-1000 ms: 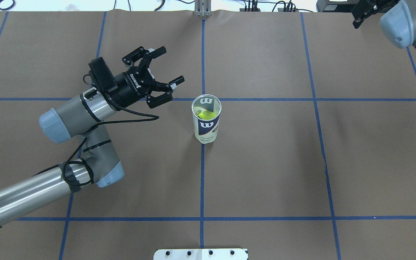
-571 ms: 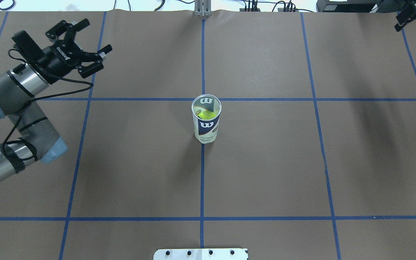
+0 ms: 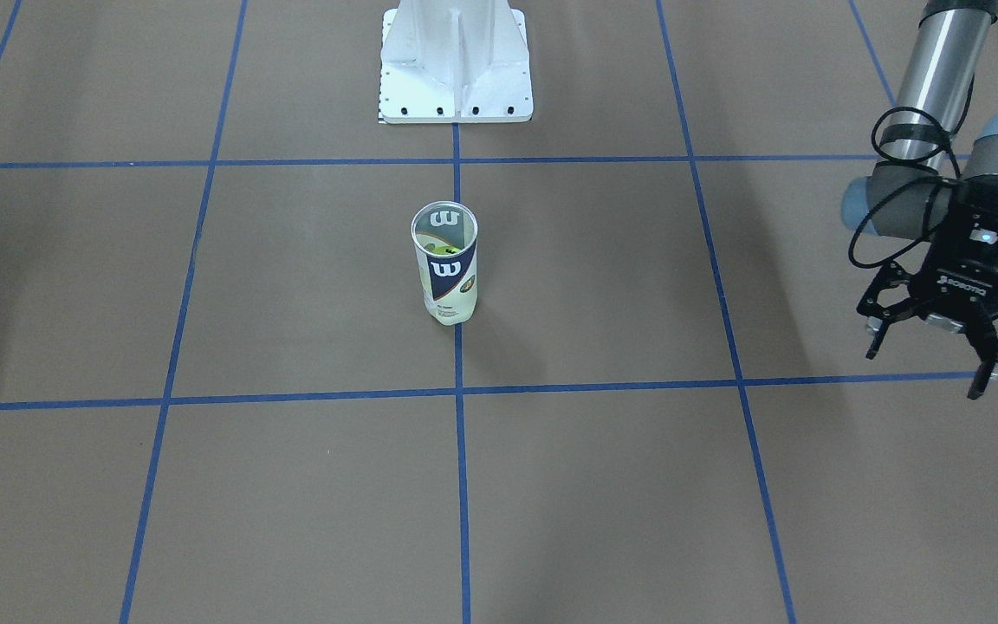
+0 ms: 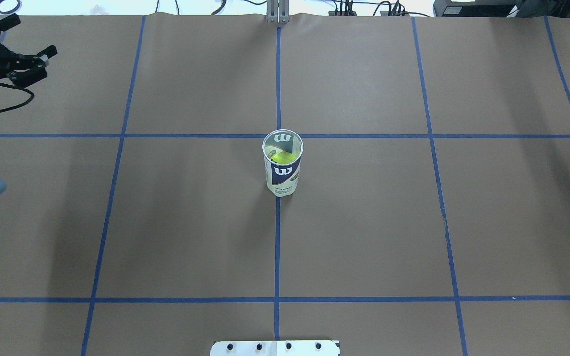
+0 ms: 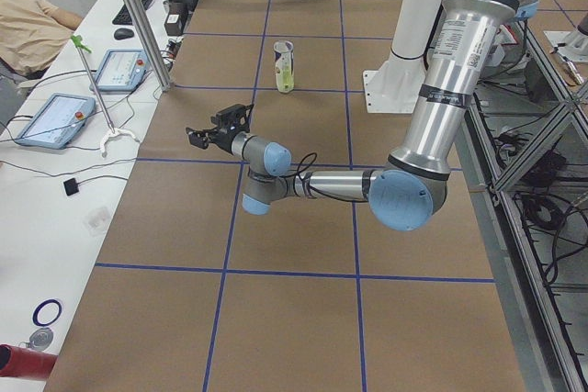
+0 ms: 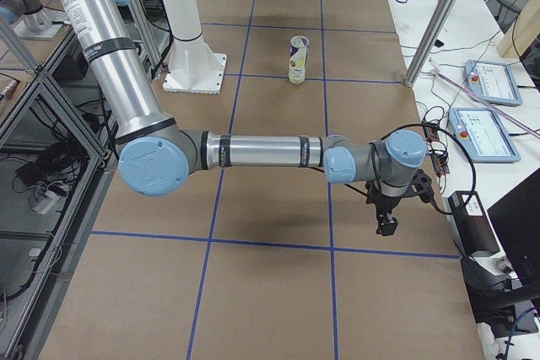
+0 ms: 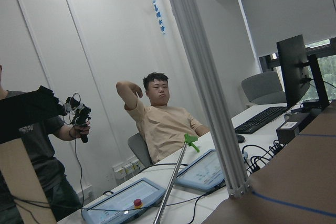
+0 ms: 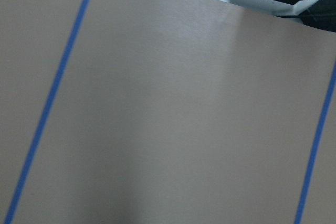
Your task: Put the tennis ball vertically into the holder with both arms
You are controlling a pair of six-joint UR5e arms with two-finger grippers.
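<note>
Clear plastic cylindrical tennis-ball can [image 4: 283, 173], upright mid-table, yellow-green ball [image 4: 280, 157] inside: likely light, thin-walled, slippery; grip gently mid-label. Left pincer [image 3: 934, 364] spread wide; right pincer [image 6: 386, 221], likewise.

Light: bright, even
Shadows: soft, faint beside holder [image 4: 283, 168]
Focus: right wrist view soft, others sharp

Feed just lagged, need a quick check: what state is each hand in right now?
Left hand: open, holding nothing.
Right hand: open, holding nothing.
</note>
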